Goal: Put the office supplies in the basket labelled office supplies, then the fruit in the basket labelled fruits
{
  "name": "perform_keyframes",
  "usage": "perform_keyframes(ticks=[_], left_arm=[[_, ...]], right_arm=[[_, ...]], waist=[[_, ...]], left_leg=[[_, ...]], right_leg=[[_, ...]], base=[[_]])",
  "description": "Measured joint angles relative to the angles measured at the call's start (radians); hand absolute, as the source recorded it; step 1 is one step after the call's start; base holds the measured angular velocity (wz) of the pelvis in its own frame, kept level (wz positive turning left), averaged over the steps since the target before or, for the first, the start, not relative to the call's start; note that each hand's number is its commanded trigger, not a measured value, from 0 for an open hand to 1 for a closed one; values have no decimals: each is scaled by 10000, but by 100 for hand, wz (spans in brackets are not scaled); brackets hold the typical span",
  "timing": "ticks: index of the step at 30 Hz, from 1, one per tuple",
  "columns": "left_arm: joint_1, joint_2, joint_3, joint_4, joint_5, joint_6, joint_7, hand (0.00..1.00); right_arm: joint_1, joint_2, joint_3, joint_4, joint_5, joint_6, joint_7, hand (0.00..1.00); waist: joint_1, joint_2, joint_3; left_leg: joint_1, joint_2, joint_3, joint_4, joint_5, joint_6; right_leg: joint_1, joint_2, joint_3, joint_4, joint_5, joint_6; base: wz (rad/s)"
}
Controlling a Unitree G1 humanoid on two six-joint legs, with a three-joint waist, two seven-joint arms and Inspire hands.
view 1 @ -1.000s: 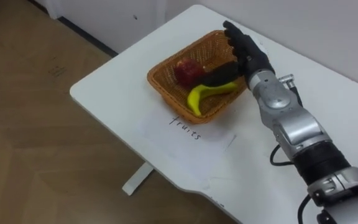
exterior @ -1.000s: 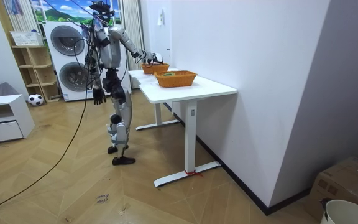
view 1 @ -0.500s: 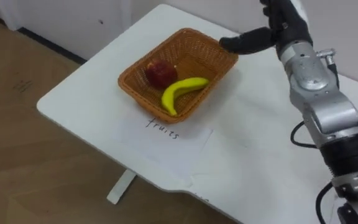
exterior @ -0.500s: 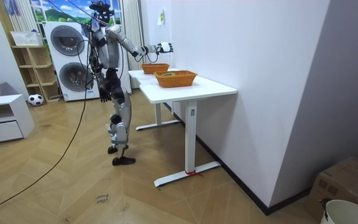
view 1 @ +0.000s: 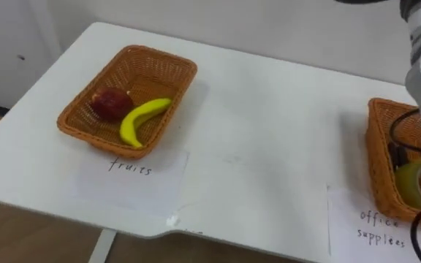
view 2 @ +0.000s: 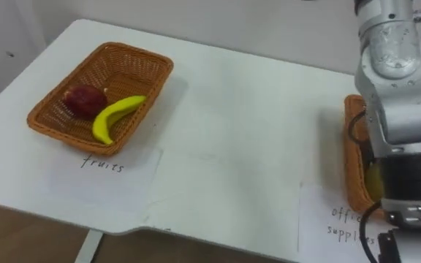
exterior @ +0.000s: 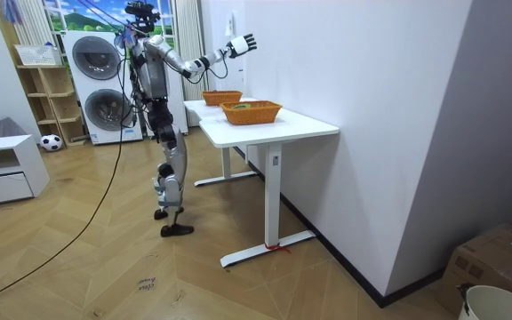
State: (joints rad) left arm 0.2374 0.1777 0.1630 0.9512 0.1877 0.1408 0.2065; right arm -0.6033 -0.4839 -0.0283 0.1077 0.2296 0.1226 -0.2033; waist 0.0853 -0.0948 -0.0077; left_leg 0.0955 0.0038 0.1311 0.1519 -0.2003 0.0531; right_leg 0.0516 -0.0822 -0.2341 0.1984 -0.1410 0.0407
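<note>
A brown wicker fruit basket [view 1: 168,67] sits at the table's left on a sheet marked for fruit. Inside it lie a dark red apple [view 1: 110,104] and a yellow banana [view 1: 143,119]. At the right edge stands the office supplies basket [view 1: 377,157] with a roll of tape [view 1: 417,183] in it, partly behind my right forearm [view 2: 397,109]. In the room view my right hand [exterior: 241,43] is raised high above the table, fingers spread and holding nothing. My left hand [exterior: 152,133] hangs low by my hip, too small to read.
The white table [view 1: 269,146] runs between the two baskets, with a wall close behind it. A paper label [view 1: 375,226] lies in front of the office basket. In the room view a washing machine [exterior: 96,84] and shelves stand behind me, on a wooden floor.
My right hand has lifted off the fruit basket and swung up high over the table. The head camera has turned right, bringing the office basket into view.
</note>
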Motion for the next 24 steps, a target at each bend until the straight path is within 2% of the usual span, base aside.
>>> perform_keyframes(ticks=[4, 9, 11, 14, 17, 19, 22, 24], left_arm=[[15, -19, -5, 2, 12, -11, 11, 0], [8, -27, -8, -12, 9, -36, 193, 0], [11, -25, -30, -16, -5, -54, 248, 0], [89, -26, -86, -87, -5, -186, 316, 0], [121, -26, -64, -105, 17, -254, 510, 0], [148, -25, -29, -100, 21, -341, 607, 0], [235, -19, 79, -118, 2, -398, 676, 0], [254, -99, 90, -141, -23, -398, 770, 0]], right_arm=[[11, -322, -167, 1, 200, -2, -123, 0], [303, -690, -947, 1, 192, -45, -474, 0], [461, -715, -1271, 44, 323, -52, -689, 0], [881, -718, -1761, 40, 624, -180, -998, 0], [1444, -719, -2329, 51, 1194, -209, -1250, 0], [1603, -719, -2589, 176, 1225, -235, -1452, 0], [2228, -721, -3213, 339, 1793, -380, -1772, 0], [2564, -720, -3526, 521, 2181, -395, -2160, 0]], waist=[[-330, -59, -30], [-599, -98, -50], [-731, -83, -40], [-870, -5, 17], [-1200, 65, 52], [-1319, 100, 52], [-1564, 136, 28], [-1677, 211, 60]], left_leg=[[-31, 96, 95, -7, -19, -68], [58, 231, 319, 16, -78, -171], [66, 231, 325, 24, -83, -181], [128, 250, 592, 12, -98, -205], [157, 279, 633, -49, -128, -244], [159, 324, 844, -87, -133, -253], [215, 432, 940, -86, -180, -330], [290, 501, 1146, -85, -216, -389]], right_leg=[[-22, 120, 72, -131, 67, -60], [-20, 273, 236, -169, 93, -103], [-6, 307, 451, -246, 95, -106], [-27, 338, 700, -305, 103, -119], [-61, 377, 737, -295, 110, -130], [-169, 438, 939, -280, 137, -168], [-158, 550, 989, -298, 179, -209], [-193, 646, 1194, -301, 204, -250]], base=[[-13], [-10], [-7], [-18], [-14], [-27], [-13], [-27]])
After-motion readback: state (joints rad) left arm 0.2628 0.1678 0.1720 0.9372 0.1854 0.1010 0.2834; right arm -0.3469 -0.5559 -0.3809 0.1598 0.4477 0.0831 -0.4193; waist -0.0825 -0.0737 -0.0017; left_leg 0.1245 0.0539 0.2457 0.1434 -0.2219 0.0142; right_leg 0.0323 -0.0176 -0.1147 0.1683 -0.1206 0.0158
